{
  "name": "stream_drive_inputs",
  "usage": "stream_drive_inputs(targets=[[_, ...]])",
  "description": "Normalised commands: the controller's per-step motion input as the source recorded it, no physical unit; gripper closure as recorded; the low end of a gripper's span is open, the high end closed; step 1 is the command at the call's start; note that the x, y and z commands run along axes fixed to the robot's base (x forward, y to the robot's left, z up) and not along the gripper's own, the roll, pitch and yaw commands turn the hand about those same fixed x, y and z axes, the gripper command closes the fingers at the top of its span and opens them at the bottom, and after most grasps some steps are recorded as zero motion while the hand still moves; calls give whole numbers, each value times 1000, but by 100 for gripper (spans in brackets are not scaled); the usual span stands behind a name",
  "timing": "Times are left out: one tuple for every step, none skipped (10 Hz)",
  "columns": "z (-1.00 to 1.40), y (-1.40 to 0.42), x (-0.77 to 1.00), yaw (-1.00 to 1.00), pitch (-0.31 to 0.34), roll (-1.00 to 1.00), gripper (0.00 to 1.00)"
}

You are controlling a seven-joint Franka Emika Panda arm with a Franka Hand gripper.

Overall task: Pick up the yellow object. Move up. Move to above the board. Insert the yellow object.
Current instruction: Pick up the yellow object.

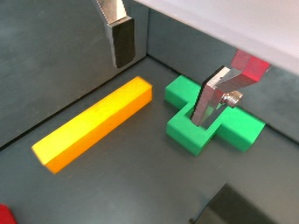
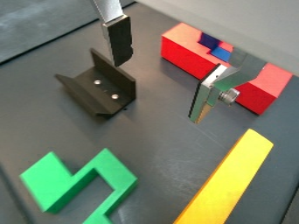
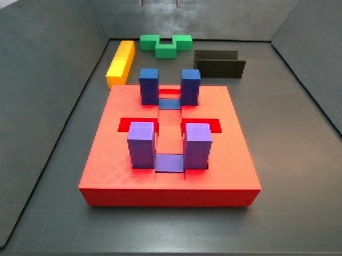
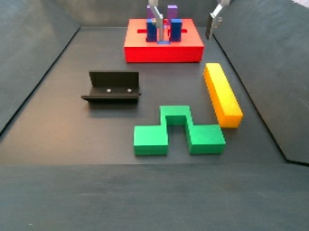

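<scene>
— Count of pieces?

— One yellow object [image 4: 221, 93], flat on the dark floor [image 4: 72, 126], close beside the green notched block [image 4: 178, 131] with a slim gap between. One board [image 4: 163, 52], red, close to the bar. One blue U-shaped block and one purple U-shaped block, prongs upright on the board. One fixture [image 4: 111, 87], alone on the floor, apart from the rest.

— And the gripper?

— One gripper [image 1: 170, 74], up off the floor, spread wide, nothing between its two fingers [image 1: 121, 39]. Seen in both wrist views over bare floor [image 2: 163, 70], with the yellow object and the green block to one side and, in one of them, the fixture to the left and the board to the right. No contact with the bar.

— Anything hidden or cut off?

— Plenty. Only the two silver fingers in both wrist views, and part of the gripper's body. Yellow object cut by the picture's edge in a wrist view [image 2: 228, 188]. Board shown only in part there [image 2: 187, 48]. A red scrap at a corner [image 1: 5, 213], too little to name. A dark shape at the edge [image 1: 239, 206], cut off, unclear. In a side view, just the finger ends at the top edge [image 4: 216, 13].
</scene>
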Motion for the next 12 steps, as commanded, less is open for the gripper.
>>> stream_drive_inputs(targets=[[-306, -354, -260, -40, -51, 246, 0], [-277, -234, -354, -57, -60, 174, 0], [-89, 126, -383, -71, -60, -34, 0], [-177, 57, -426, -149, -93, -3, 0], [-226, 63, -434, -174, -97, 0, 0], [-306, 63, -491, -183, -107, 0, 0], [-346, 34, -614, -200, -147, 0, 0], [-294, 14, -563, -177, -159, 0, 0], [-234, 37, -434, -111, -167, -61, 0], [-163, 6, -289, -54, -167, -71, 0], [-317, 0, -286, -66, -179, 0, 0], [-357, 0, -323, -57, -197, 0, 0]])
